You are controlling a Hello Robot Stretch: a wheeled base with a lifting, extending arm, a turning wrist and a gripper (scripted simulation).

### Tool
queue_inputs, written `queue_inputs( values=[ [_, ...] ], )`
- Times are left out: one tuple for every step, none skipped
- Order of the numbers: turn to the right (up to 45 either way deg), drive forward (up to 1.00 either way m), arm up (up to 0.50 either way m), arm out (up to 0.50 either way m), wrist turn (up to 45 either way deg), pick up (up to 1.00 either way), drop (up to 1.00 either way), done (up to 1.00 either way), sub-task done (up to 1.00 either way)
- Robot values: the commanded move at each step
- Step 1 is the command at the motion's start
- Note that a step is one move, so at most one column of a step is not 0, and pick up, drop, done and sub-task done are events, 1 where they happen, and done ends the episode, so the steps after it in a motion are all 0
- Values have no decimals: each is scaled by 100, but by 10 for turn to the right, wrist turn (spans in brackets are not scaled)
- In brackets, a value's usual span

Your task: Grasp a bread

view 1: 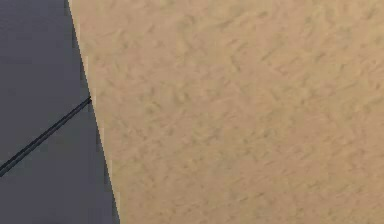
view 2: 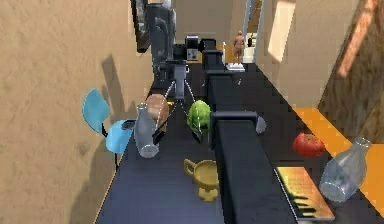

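A brown rounded loaf, likely the bread (view 2: 157,104), lies on the long dark countertop (view 2: 160,190) in the arm side view, just behind a clear glass bottle (view 2: 147,134). The arm's dark bar (view 2: 240,170) rises from the bottom edge. Farther up, the gripper (view 2: 180,96) shows as a dark body with two thin fingers pointing down over the counter, a little right of the loaf. Whether it touches the loaf or holds anything I cannot tell.
A green rounded thing (view 2: 200,115) and an olive cup (view 2: 205,178) stand on the counter by the arm. A blue chair (view 2: 100,120) stands at the left; a red thing (view 2: 308,143) and a second glass bottle (view 2: 345,170) at the right. A tan wall (view 1: 240,110) stands close in the forward view.
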Motion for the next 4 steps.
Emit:
queue_inputs(
  values=[
    [0,0,0,0,450,0,0,0,0],
    [0,0,0,0,450,0,0,0,0],
    [0,0,0,0,450,0,0,0,0],
    [0,0,0,0,120,0,0,0,0]
  ],
)
